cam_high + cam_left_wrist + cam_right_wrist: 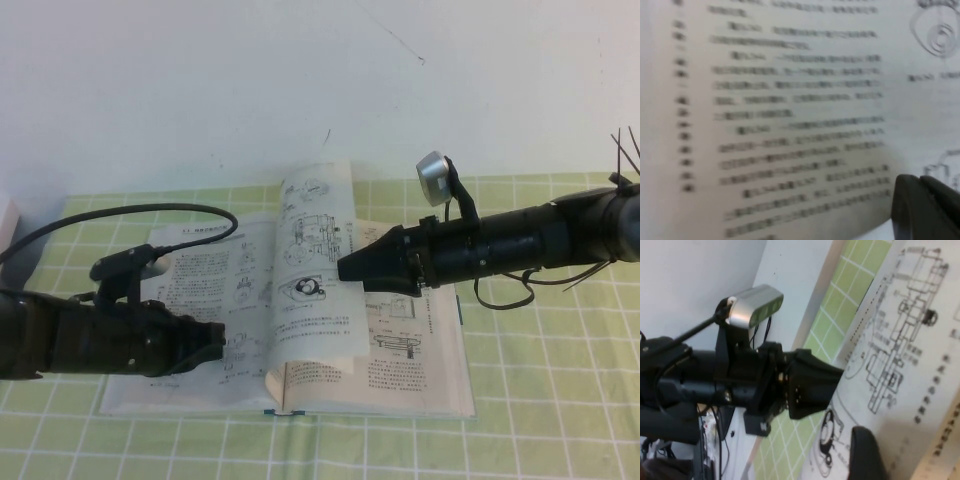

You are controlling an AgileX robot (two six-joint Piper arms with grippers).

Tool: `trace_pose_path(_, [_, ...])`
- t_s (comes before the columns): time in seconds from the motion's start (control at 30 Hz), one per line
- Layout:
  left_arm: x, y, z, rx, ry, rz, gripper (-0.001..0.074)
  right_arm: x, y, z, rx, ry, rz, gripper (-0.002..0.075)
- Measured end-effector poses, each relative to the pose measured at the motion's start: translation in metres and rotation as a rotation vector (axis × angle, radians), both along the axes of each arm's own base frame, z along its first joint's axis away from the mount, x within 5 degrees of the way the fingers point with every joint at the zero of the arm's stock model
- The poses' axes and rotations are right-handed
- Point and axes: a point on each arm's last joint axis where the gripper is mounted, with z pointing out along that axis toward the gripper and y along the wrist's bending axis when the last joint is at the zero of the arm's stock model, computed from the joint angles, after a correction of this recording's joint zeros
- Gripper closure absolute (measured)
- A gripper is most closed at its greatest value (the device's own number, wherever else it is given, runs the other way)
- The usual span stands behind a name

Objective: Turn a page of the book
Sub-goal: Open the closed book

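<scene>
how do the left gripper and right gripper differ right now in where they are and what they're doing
The left gripper sits low over the left-hand side of the open book, while the right gripper is higher, near the spine. The right gripper's tip is against the page, which stands raised; the left gripper is clear of that page. Both are black and point inward toward the book's middle.

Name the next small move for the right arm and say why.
Probably sweep the right gripper leftward: the page stands raised near the book's spine, its tip against it. The left gripper rests over the left-hand page.
</scene>
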Motion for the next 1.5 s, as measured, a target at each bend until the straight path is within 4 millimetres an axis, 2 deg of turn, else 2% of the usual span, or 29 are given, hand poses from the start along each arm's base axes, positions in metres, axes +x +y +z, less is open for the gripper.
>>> trace_pose_path(0.33, [-0.009, -0.034, 0.016, 0.102, -0.107, -0.111, 0.0739, 0.005, 0.001, 0.006, 0.066, 0.026, -0.065, 0.0334])
trace_pose_path(0.5, [-0.012, -0.038, 0.027, 0.114, -0.150, -0.117, 0.0739, 0.005, 0.001, 0.006, 0.068, 0.044, -0.070, 0.0334])
trace_pose_path(0.63, [-0.018, -0.037, 0.048, 0.100, -0.212, -0.113, 0.0739, 0.005, 0.001, 0.008, 0.069, 0.046, -0.072, 0.0334])
trace_pose_path(0.8, [-0.042, -0.043, 0.082, 0.075, -0.319, -0.172, 0.0739, 0.006, 0.001, 0.019, 0.086, 0.027, -0.081, 0.0334])
trace_pose_path(0.9, [-0.067, -0.060, 0.093, 0.082, -0.371, -0.248, 0.0739, 0.008, 0.001, 0.023, 0.092, 0.014, -0.082, 0.0333])
trace_pose_path(1.1, [-0.113, -0.104, 0.084, 0.178, -0.427, -0.391, 0.0739, 0.008, 0.002, 0.023, 0.091, 0.018, -0.081, 0.0333])
trace_pose_path(1.37, [-0.155, -0.148, 0.070, 0.364, -0.549, -0.482, 0.0739, 0.003, 0.008, 0.023, 0.077, 0.046, -0.058, 0.0333])
trace_pose_path(1.5, [-0.167, -0.162, 0.055, 0.440, -0.567, -0.530, 0.0739, -0.001, 0.016, 0.024, 0.078, 0.051, -0.039, 0.0333])
